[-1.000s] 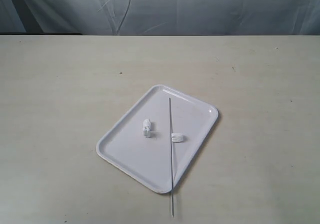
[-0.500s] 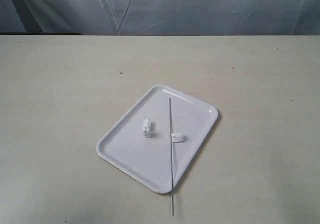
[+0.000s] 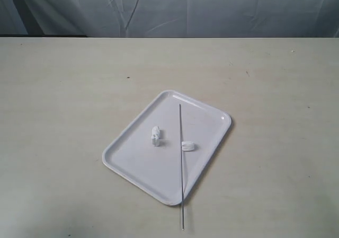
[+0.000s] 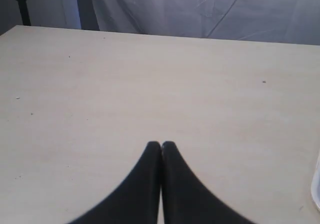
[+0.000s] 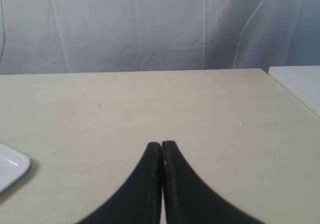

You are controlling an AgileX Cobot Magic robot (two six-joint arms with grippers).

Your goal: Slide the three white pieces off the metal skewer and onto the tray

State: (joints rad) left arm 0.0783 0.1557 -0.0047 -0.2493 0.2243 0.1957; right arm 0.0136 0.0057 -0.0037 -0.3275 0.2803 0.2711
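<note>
Metal skewer (image 3: 180, 158) bare on tray (image 3: 132, 166), white pieces (image 3: 155, 135) at 9 and 3 o'clock; left claw (image 4: 161, 144), right claw (image 5: 161, 144) pressed together, empty

The tray (image 3: 135, 164) is a glossy white rectangle with rounded corners and a low rim, flat on the surface (image 3: 63, 116) and set diagonally. The metal skewer (image 3: 181, 161), thin, straight and bare, lies across the tray's right half, its near end overhanging the rim. Two white pieces (image 3: 155, 135) touch each other left of the skewer. The third piece (image 3: 187, 146) lies just right of it, contact unclear.
</note>
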